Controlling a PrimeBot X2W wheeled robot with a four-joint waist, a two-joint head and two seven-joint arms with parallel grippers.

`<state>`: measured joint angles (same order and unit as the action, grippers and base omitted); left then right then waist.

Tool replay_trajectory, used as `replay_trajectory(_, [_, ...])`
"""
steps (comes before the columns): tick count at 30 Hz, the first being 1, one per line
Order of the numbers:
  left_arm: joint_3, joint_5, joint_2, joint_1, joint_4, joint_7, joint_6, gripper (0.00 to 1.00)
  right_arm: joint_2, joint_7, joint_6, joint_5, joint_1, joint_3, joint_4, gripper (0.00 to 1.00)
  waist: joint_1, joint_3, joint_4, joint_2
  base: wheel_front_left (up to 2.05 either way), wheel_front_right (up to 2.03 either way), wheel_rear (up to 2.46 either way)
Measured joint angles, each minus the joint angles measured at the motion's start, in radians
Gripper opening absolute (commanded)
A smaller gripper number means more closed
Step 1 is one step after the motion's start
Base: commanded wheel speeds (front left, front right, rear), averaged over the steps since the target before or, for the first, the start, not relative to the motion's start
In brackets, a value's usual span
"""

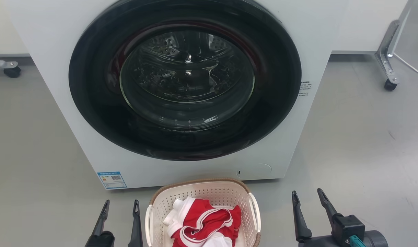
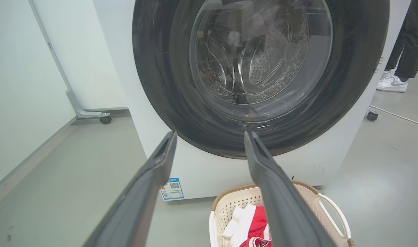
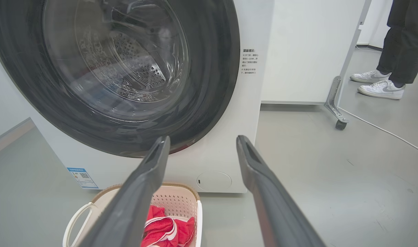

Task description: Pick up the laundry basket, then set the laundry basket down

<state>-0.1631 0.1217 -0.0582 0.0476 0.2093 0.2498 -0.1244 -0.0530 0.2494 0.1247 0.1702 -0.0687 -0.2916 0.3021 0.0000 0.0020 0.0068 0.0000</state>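
Grippers sit nearest, well short of the washer (image 1: 185, 169): the left gripper (image 1: 122, 203) and the right gripper (image 1: 307, 192) each have their dark fingers spread wide, grasping nothing and touching nothing. Between them, just in front of the washer's base and below its door (image 1: 185, 79), the basket (image 1: 198, 181) stands upright on the floor (image 1: 349, 144). Its brown-rimmed far end is near the white front panel, though whether it touches cannot be told. Red and white clothes (image 1: 205, 221) lie crumpled inside it. The floor is smooth matt grey, with faint scuffs to the washer's right. The washer's round dark door is shut, its glass showing a steel drum (image 1: 186, 58), and a blue label (image 1: 112, 180) sticks at the front's lower left corner. Behind the washer stand pale panels (image 1: 367, 24) on metal feet with black casters (image 1: 390, 84), one to each side. Farther right of the washer, in the right wrist view, a thin cable (image 3: 384, 130) crosses the floor and a person (image 3: 401, 41) in dark trousers and white shoes stands.
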Motion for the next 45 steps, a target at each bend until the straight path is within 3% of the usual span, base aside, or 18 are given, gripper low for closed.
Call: replay_trajectory(45, [-0.007,0.043,0.004,0.014,-0.007,0.000,0.000,1.00,0.001,0.000,-0.002,0.000,0.020,0.025,-0.017,1.00,0.0000,-0.005,0.003,0.0000,0.00,0.00,0.00])
